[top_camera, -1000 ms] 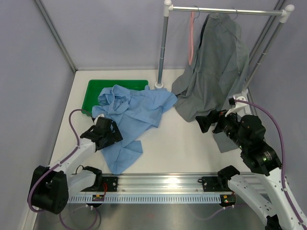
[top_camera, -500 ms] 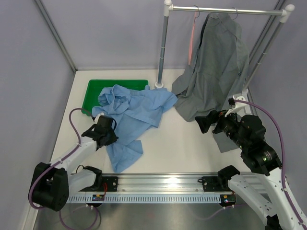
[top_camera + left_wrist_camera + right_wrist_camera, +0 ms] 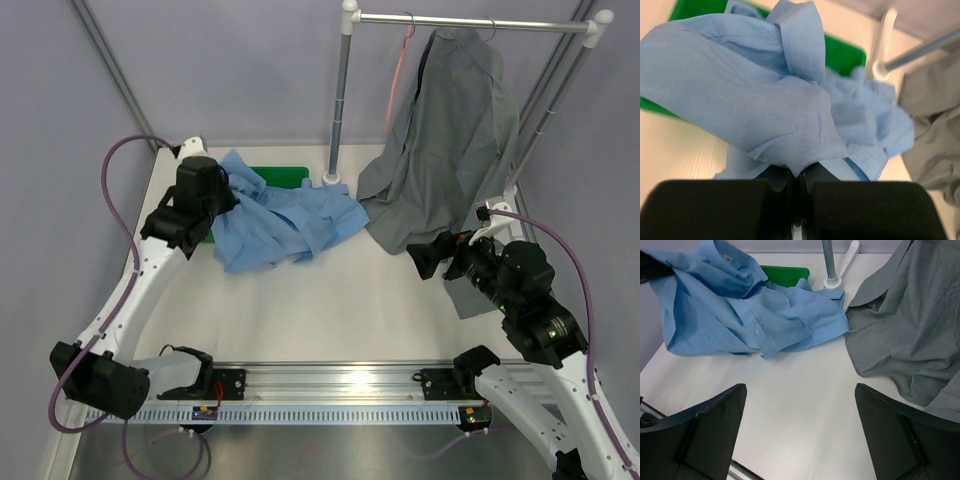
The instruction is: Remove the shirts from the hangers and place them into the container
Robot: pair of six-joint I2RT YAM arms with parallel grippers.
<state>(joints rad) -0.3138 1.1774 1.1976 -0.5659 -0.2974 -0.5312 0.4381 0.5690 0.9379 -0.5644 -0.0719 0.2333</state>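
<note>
My left gripper [image 3: 218, 188] is shut on a fold of the light blue shirt [image 3: 285, 215] and holds it up over the left end of the green container [image 3: 282, 177]. In the left wrist view the cloth [image 3: 765, 105] is pinched between the closed fingers [image 3: 795, 176], with the container [image 3: 846, 52] behind it. The rest of the blue shirt trails onto the table to the right. The slate grey shirt [image 3: 450, 140] hangs from the rack, only its hanger's hook [image 3: 490, 24] showing. The pink hanger [image 3: 398, 75] hangs bare. My right gripper [image 3: 802, 425] is open above bare table, near the grey shirt's hem [image 3: 910, 320].
The rack's left pole [image 3: 340, 100] and its foot [image 3: 832, 282] stand just right of the container. The rack's right poles [image 3: 555, 95] slant down behind my right arm. Lavender-grey walls close in the left and back sides.
My left gripper closed on the blue shirt near the table's front left, then rose and swung back over the container, dragging the shirt away from the front of the table. The right arm stayed still.
</note>
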